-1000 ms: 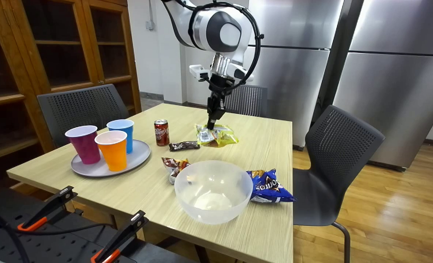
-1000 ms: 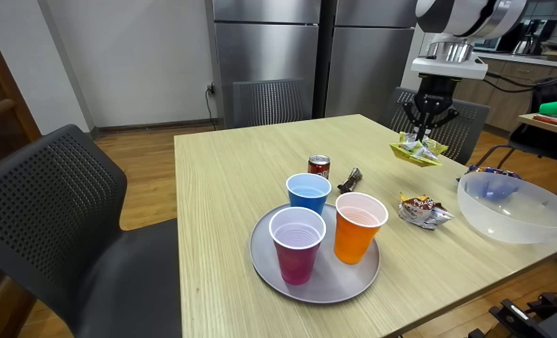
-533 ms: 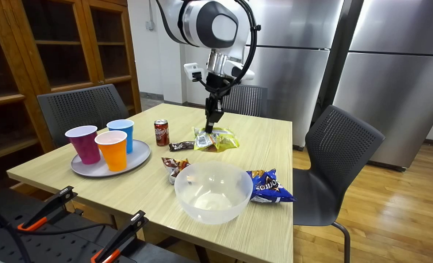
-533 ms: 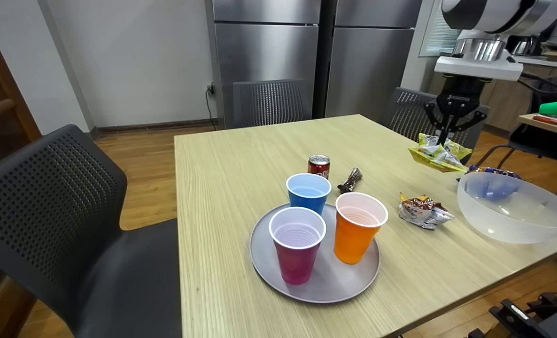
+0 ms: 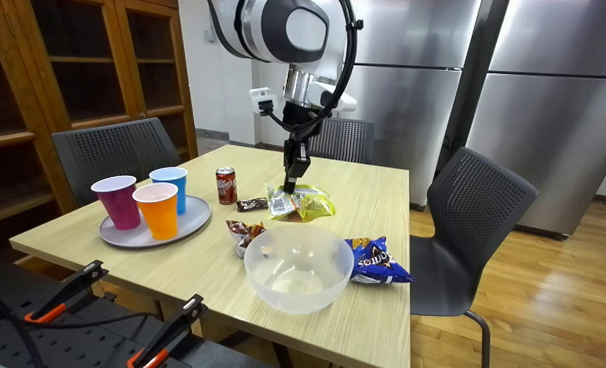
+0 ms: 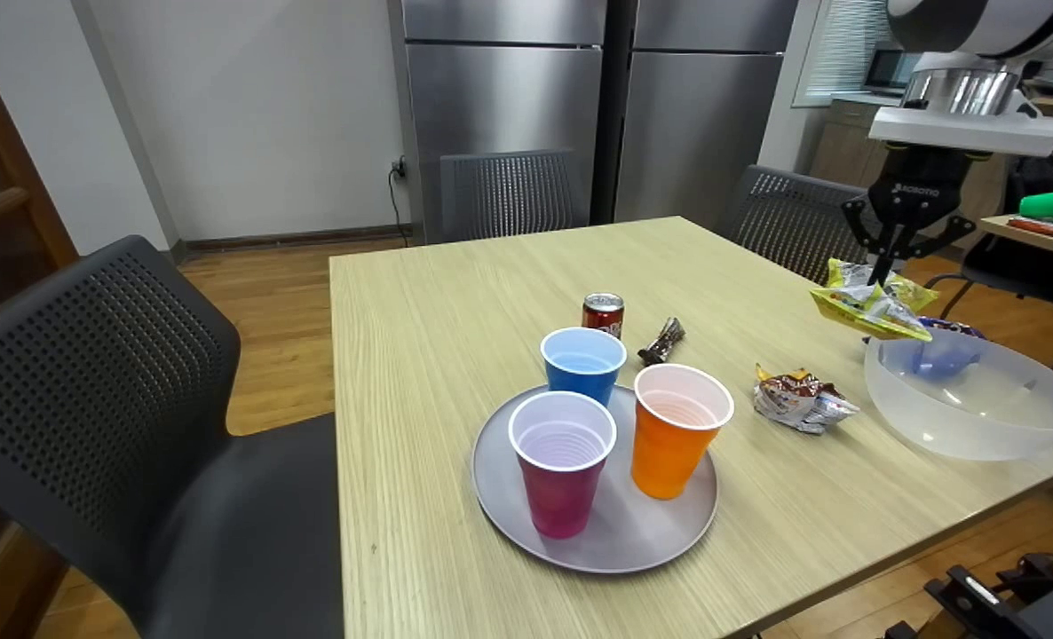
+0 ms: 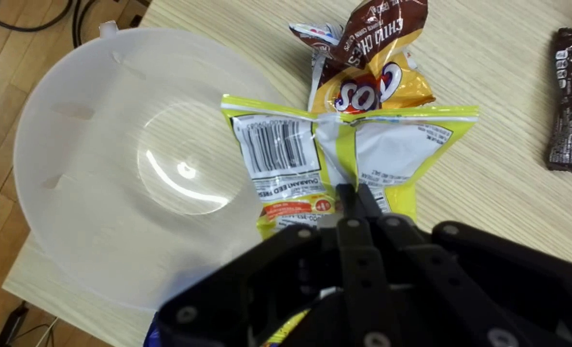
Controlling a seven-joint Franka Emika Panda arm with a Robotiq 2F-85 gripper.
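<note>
My gripper (image 7: 356, 190) is shut on a crumpled yellow snack bag (image 7: 279, 144), pinching a fold in its white-labelled back. In both exterior views the bag (image 5: 316, 203) hangs off the table from the black fingertips. The clear frosted bowl (image 7: 74, 168) lies just left of the bag in the wrist view; in an exterior view the bag (image 6: 873, 315) overlaps the far rim of the bowl (image 6: 979, 439). A brown and orange chip bag (image 7: 387, 48) rests beside the bowl, beyond the held bag. The gripper covers the lower part of the yellow bag in the wrist view.
A blue chip bag (image 5: 379, 263) leans by the bowl near the table edge. Farther off are a dark wrapped bar (image 5: 252, 204), a red can (image 5: 226, 186) and a grey plate (image 5: 201, 214) with purple (image 5: 124, 207), orange (image 5: 161, 220) and blue (image 5: 180, 190) cups. Chairs surround the table.
My gripper has carried the yellow bag across the table toward the bowl, staying shut on it. The bowl, cups, can and other snacks have not moved.
</note>
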